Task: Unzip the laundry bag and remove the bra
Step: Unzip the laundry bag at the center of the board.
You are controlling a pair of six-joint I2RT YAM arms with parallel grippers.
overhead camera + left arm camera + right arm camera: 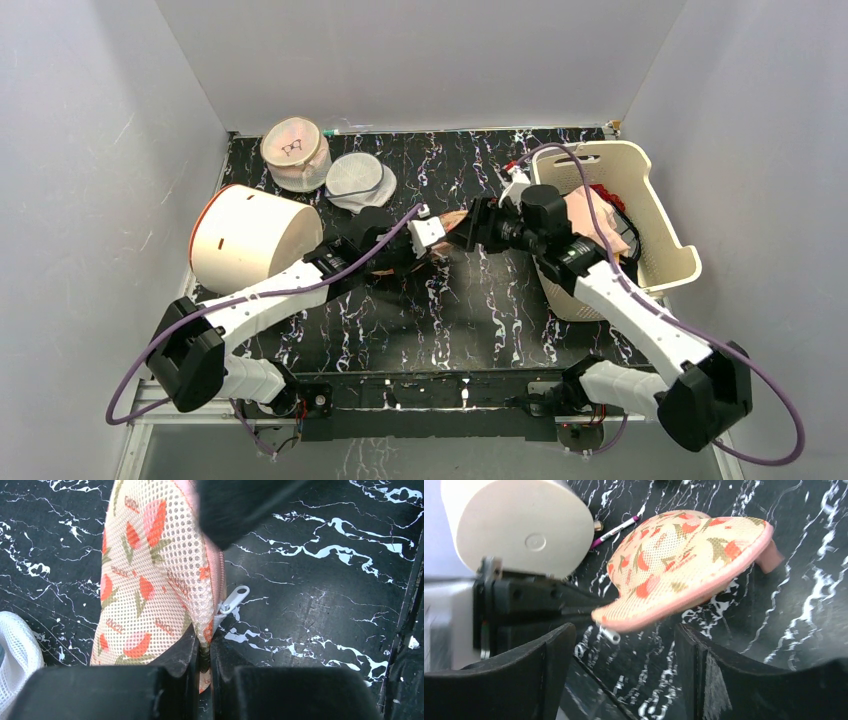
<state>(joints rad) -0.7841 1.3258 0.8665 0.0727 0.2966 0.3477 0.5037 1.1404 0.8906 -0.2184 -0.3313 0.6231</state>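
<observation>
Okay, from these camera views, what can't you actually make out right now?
Bra: in no view; the fabric of the laundry bag would cover anything inside.
Zip: left wrist view; the left gripper, shut on the bag's edge, covers the track below the zip pull.
Bag, top view: nearly all hidden under both wrists.
Right gripper: open in its own view, only a dark blur at the left wrist view's top edge.

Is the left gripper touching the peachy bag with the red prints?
Touching. In the left wrist view the left gripper is shut on the laundry bag, pinching its mesh edge just below the zipper pull.
</observation>
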